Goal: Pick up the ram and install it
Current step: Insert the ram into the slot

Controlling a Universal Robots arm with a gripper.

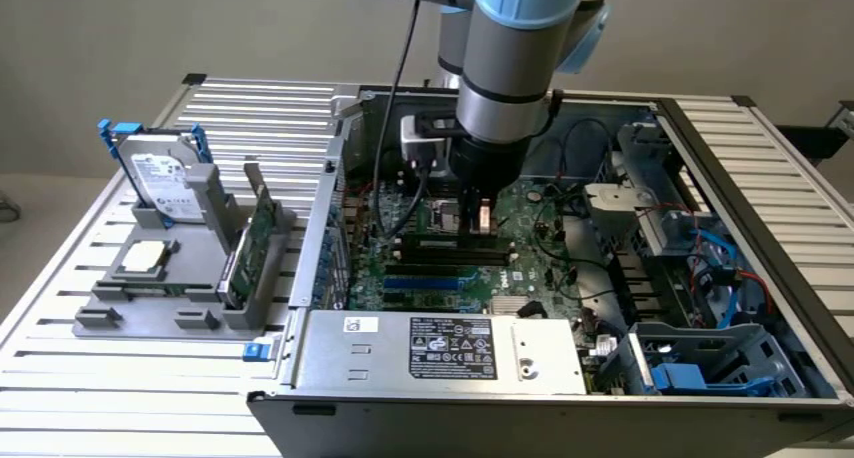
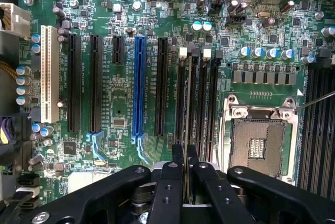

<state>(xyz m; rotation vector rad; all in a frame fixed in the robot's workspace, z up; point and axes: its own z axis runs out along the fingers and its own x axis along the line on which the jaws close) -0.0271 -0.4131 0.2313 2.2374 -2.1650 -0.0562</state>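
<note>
— Black fingers [image 2: 167,192] of the tool [image 2: 186,157] sit right up against the wrist lens, folks, and they're pinched together on the ram [image 2: 187,185], seen edge-on as a thin sliver between them!
— Where's that stick over the board?
— It runs in line with the long black memory slots [image 2: 194,103] on the green motherboard [image 2: 120,103], between the blue slot [image 2: 138,82] and the silver processor socket [image 2: 259,140]. Whether it touches a slot, I cannot tell.
— And from outside?
— Centre of the exterior frame: the arm [image 1: 514,68] hangs straight down from the upper edge into the open computer case [image 1: 747,178], with the tool tip low over the board, just above those black slots.
— What's in the foreground there?
— Silver power supply [image 1: 441,348] with its label, lower centre, inside the case.
— Off to the side?
— On the exterior view's left, a grey holder [image 1: 147,316] on the slatted table [image 1: 54,368] carries a hard drive [image 1: 163,183] with blue handles, standing upright. A broader green card [image 1: 256,243] stands on edge in it too, nearer the case.
</note>
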